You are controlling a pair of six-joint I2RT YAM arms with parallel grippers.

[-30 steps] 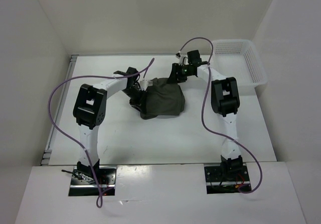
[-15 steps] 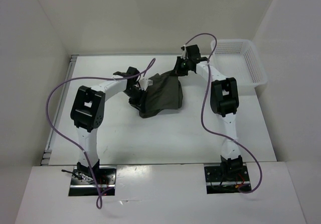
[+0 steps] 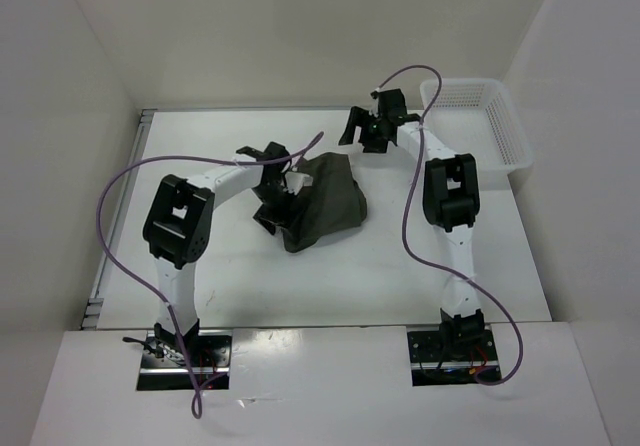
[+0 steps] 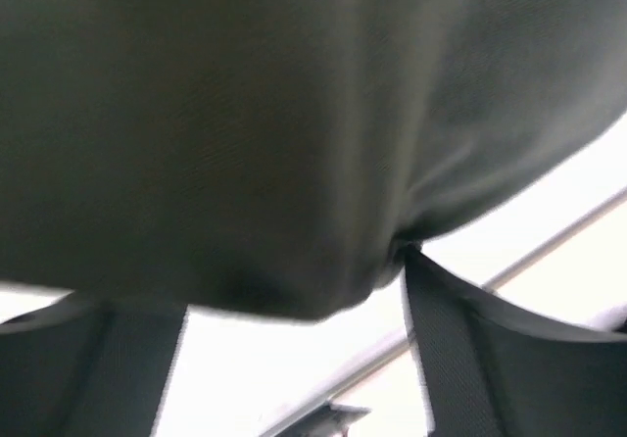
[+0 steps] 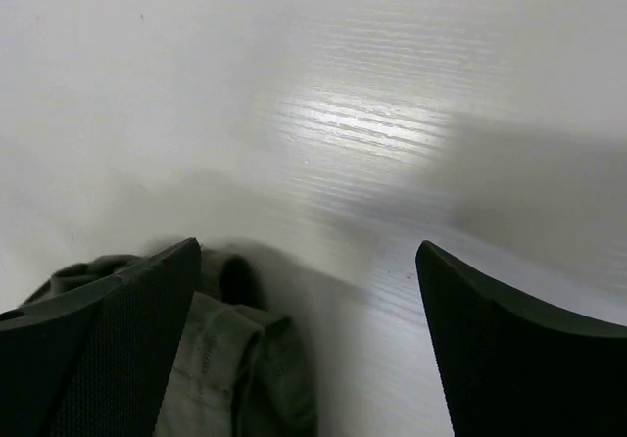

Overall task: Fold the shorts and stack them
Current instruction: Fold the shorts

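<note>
The dark olive-green shorts (image 3: 325, 201) lie in a loose, partly folded heap on the white table, in the middle. My left gripper (image 3: 284, 235) sits at their left edge, open. In the left wrist view the shorts (image 4: 294, 114) fill the upper frame, blurred, and the cloth brushes the tip of the right finger (image 4: 490, 359) without being pinched. My right gripper (image 3: 363, 134) hovers just behind the heap's far corner, open. In the right wrist view a bunched hem of the shorts (image 5: 230, 378) lies on the table beside the left finger (image 5: 108, 349), and the right gripper (image 5: 309, 344) holds nothing.
A white mesh basket (image 3: 505, 131) stands at the far right of the table. White walls close in the back and both sides. Purple cables loop from both arms. A metal rail (image 3: 120, 216) runs along the table's left edge.
Both grippers have opened and let go of the shorts. The right gripper has drawn back toward the far wall. The cloth has slumped down and toward the front.
</note>
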